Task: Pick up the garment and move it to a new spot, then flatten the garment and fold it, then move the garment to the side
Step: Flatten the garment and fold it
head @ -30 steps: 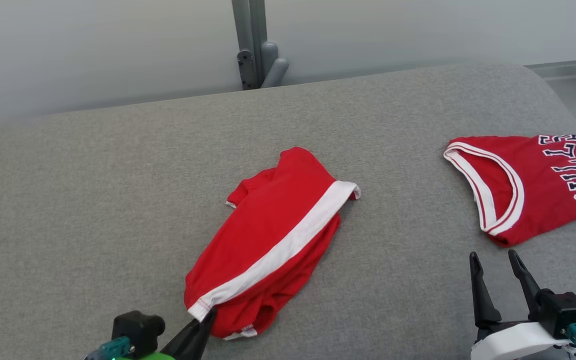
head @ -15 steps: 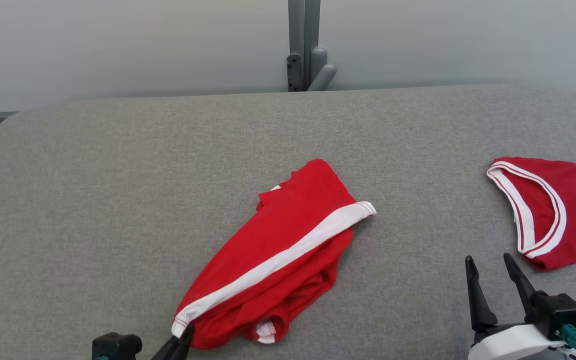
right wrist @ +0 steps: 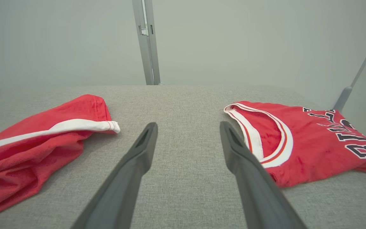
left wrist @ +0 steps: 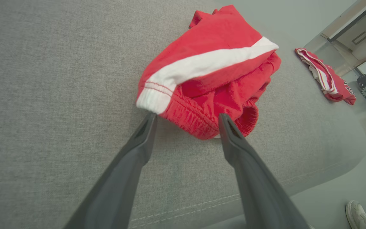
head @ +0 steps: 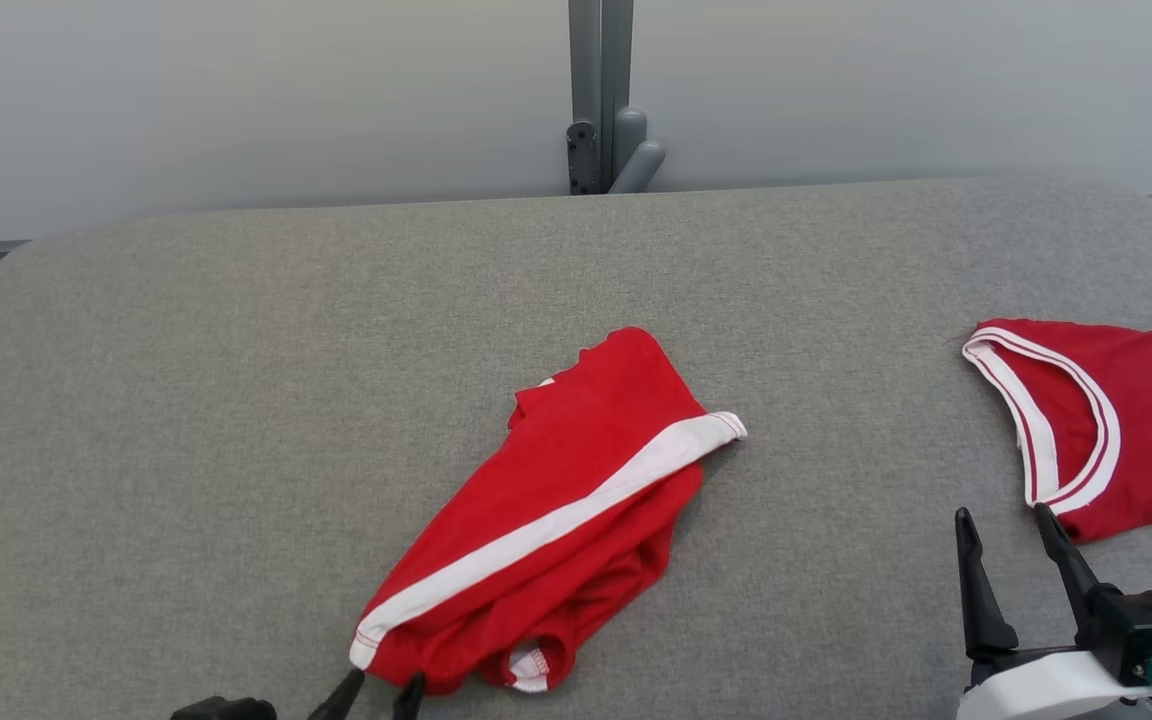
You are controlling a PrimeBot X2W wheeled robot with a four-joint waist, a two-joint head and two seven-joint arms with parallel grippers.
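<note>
Crumpled red shorts (head: pixel 556 510) with a white side stripe lie on the grey padded surface (head: pixel 236 400), slanting from its middle toward the front. My left gripper (head: pixel 381 690) is open at the bottom edge of the head view. In the left wrist view its fingertips (left wrist: pixel 151 117) stand just short of the shorts' (left wrist: pixel 214 66) white corner and gathered waistband, and nothing is held. My right gripper (head: pixel 1001 515) stands open over bare fabric at the lower right, between the shorts (right wrist: pixel 33 136) and a red jersey (right wrist: pixel 307 143).
The red jersey (head: pixel 1106 420) with white trim and dark lettering lies flat at the right edge. A grey post (head: pixel 596 100) rises behind the surface against a pale wall. The cushion's front edge (left wrist: pixel 202 206) is close to my left gripper. A person's shoe (left wrist: pixel 357 213) is on the floor.
My left gripper, shut on the shorts' white-striped corner before, has opened and let it go, sliding back toward the front edge. The camera turned early on; the shorts were first drawn toward the front left, and the right gripper has shifted slightly right.
</note>
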